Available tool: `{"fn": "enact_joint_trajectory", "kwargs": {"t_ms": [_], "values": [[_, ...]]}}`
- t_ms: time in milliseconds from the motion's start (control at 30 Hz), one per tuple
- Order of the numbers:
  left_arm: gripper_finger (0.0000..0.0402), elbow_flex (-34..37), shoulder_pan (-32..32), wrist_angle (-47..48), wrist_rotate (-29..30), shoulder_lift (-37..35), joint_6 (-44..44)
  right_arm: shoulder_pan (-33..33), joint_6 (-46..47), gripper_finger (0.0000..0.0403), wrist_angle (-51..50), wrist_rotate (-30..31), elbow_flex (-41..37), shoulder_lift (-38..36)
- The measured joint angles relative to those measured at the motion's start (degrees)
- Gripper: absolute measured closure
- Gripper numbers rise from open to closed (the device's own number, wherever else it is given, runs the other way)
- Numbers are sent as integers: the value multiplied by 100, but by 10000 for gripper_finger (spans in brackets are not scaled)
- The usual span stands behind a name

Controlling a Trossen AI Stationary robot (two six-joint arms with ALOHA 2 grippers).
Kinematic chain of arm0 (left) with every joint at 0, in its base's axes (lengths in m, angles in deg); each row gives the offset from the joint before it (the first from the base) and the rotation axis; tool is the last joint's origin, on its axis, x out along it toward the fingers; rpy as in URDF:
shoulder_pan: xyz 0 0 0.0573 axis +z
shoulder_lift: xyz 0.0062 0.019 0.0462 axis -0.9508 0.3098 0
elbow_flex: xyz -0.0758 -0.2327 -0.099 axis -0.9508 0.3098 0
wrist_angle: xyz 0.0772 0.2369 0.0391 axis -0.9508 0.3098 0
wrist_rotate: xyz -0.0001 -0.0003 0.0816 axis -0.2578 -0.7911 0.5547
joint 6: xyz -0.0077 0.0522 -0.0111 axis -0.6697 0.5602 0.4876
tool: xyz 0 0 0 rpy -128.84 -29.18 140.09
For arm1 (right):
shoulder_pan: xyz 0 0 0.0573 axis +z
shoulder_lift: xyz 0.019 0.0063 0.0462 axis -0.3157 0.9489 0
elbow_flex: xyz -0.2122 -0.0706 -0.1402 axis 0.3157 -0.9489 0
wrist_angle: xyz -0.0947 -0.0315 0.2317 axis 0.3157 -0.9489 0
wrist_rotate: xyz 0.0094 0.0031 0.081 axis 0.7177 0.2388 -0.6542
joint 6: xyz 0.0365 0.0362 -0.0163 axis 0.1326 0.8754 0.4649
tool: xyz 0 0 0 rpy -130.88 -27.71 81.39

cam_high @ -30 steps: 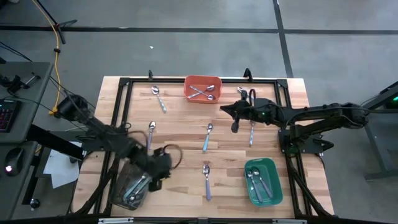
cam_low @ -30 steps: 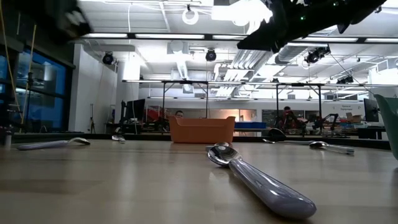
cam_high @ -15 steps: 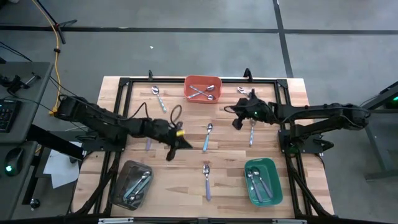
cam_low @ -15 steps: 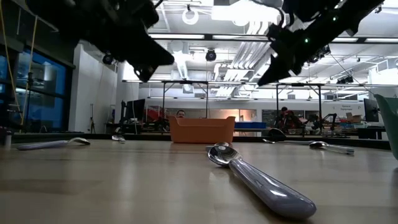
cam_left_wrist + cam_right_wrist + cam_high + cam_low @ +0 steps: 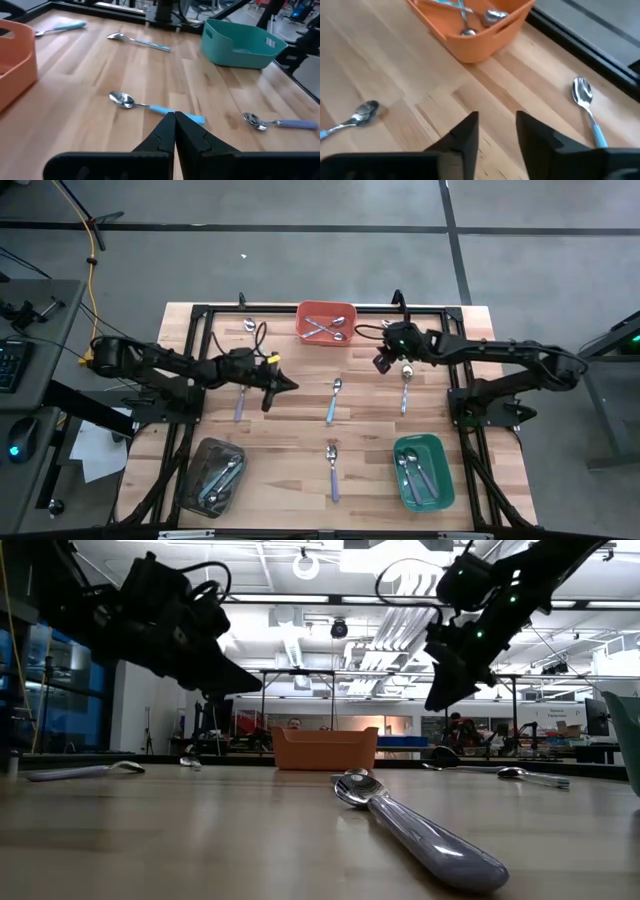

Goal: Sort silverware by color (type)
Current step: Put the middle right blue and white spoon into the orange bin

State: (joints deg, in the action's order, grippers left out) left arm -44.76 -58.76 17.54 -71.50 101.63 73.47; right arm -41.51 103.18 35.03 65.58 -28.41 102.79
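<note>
Since the earlier frames the left arm has swung from over the grey tray at 7 o'clock up across the table, and the right gripper has drawn back toward 1 o'clock.

High view. Left arm lies stretched from 9 o'clock toward centre; left gripper is empty, tips pointing at 3 o'clock, beside a lavender spoon. Right arm reaches in from 3 o'clock; right gripper hangs between the orange tray at 12 o'clock and a blue spoon. Two more spoons lie near centre: a blue one and a lavender one. Orange tray holds silver spoons; grey tray and green tray, at 5 o'clock, also hold spoons.

Low view. Both grippers hang above the tabletop, touching nothing. The lavender spoon lies nearest, the orange tray behind it.

Left wrist view. Left fingers are pressed together, gripping nothing, above a blue spoon; the green tray lies beyond.

Right wrist view. Right fingers stand apart, empty, over bare wood; the orange tray and a blue spoon lie ahead.
</note>
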Motion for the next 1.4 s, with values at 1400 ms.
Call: {"fn": "enact_joint_trajectory", "kwargs": {"t_ms": [1400], "values": [[401,5,-336,-254,587,0,-393,845,3063,240,-3256,4,427,868]]}}
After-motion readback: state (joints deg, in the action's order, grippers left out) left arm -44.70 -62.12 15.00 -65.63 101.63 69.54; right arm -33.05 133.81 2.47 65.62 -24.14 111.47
